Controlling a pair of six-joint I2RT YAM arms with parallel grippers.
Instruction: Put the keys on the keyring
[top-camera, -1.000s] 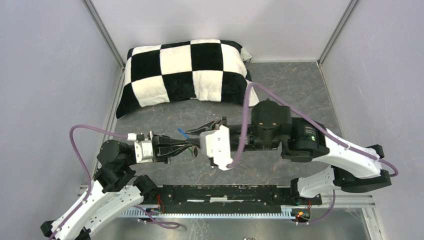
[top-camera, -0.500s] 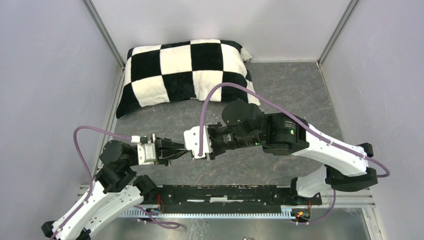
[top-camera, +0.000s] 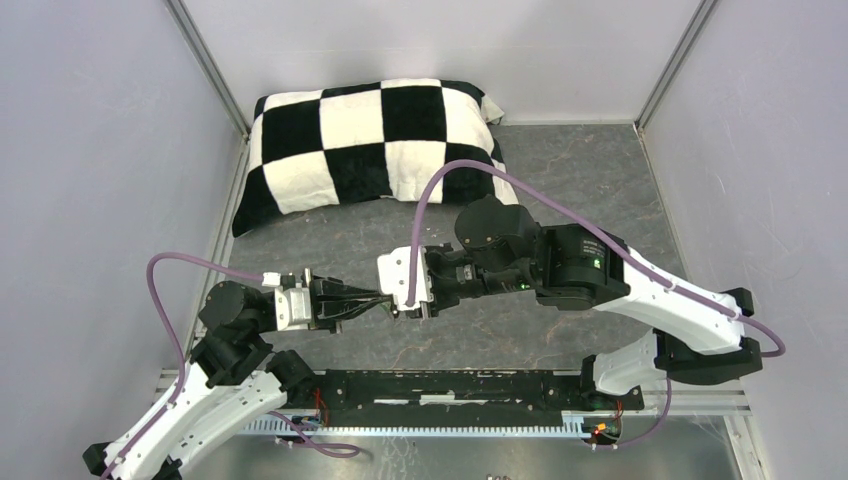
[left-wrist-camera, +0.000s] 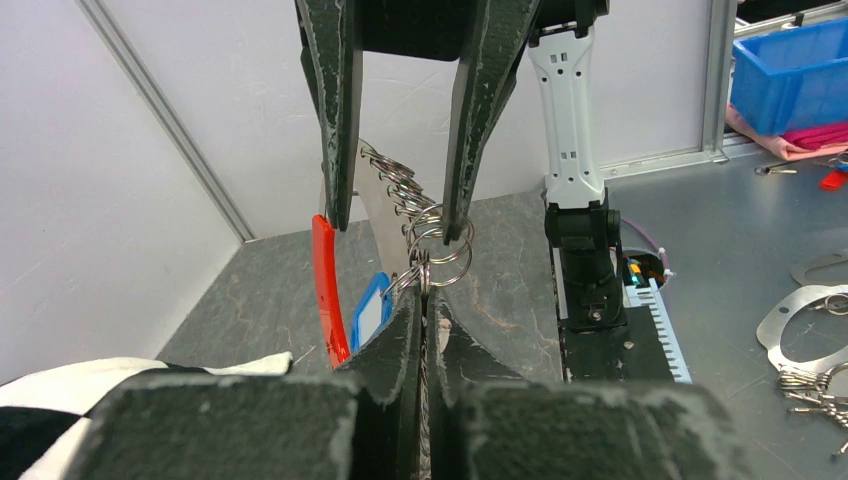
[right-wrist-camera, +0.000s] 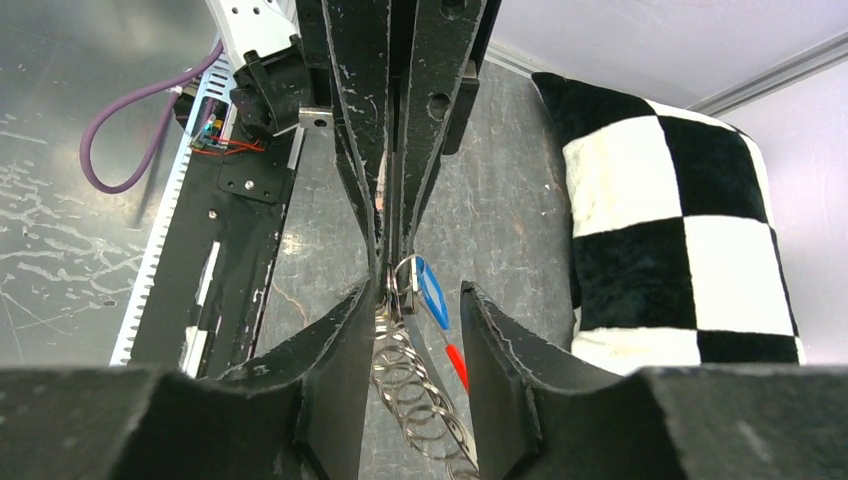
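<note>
Keyring (left-wrist-camera: 428, 250) is held up in the air over the tabletop (top-camera: 600, 180), near the front middle, right where the 2 hands meet tip to tip. Looks-wise, it's seen as a string of thin silvery split rings, set side by side along the edge of a flat metal strip, so the whole thing reads kinda like a loose coil or chain. At least 5 loops can be counted in the left wrist view.

The end ring is pinched by the left hand (left-wrist-camera: 421, 300), whose fingers (left-wrist-camera: 395, 345) are pressed fully together with just the wire of that ring caught at the tips. The rest of the rings trail away from that pinch into the gap of the right hand (right-wrist-camera: 417, 300), which is spread apart, 1 finger either side of the row, nothing squeezed. Whether the wire is brushed by 1 of those fingers can't be told for sure.

A blue-tagged key (left-wrist-camera: 368, 312) with a pale label window is hung right by the pinched ring. A red-tagged key (left-wrist-camera: 328, 270), long and slim, is seen edge-on just beside it. The flat silvery strip (left-wrist-camera: 385, 215) is part of the keyring itself.

From the top camera, the rings and tags are mostly hidden by the hands. A black-and-white checkered pillow (top-camera: 370, 140) is laid at the far side of the tabletop, well apart from it all.
</note>
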